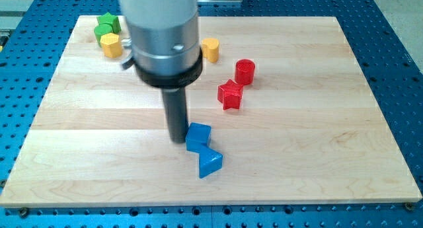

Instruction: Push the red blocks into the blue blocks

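A red cylinder (245, 71) and a red star-shaped block (230, 94) sit close together right of the board's middle. A blue cube (197, 137) and a blue wedge-shaped block (210, 163) touch each other below the middle. My tip (177, 139) rests on the board just left of the blue cube, touching or nearly touching it. The red blocks lie up and to the right of the blue ones, a clear gap apart.
A yellow block (210, 49) sits above the middle. At the top left, a green star-shaped block (107, 22), another green block (102, 32) and a yellow block (112, 45) cluster together. The wooden board (330, 155) lies on a blue perforated table (403, 69).
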`<state>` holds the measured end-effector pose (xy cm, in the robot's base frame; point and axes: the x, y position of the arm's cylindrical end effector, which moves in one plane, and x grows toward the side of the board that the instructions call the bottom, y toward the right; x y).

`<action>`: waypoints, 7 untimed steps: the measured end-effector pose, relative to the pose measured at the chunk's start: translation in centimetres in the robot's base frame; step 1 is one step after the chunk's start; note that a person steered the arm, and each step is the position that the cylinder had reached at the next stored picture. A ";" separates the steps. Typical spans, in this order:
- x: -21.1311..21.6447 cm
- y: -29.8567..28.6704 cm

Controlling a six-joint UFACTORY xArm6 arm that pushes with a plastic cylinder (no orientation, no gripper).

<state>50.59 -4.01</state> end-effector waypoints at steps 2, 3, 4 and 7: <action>-2.7 17.5; -7.4 17.2; -9.4 11.2; -3.2 -3.3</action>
<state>47.39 -7.28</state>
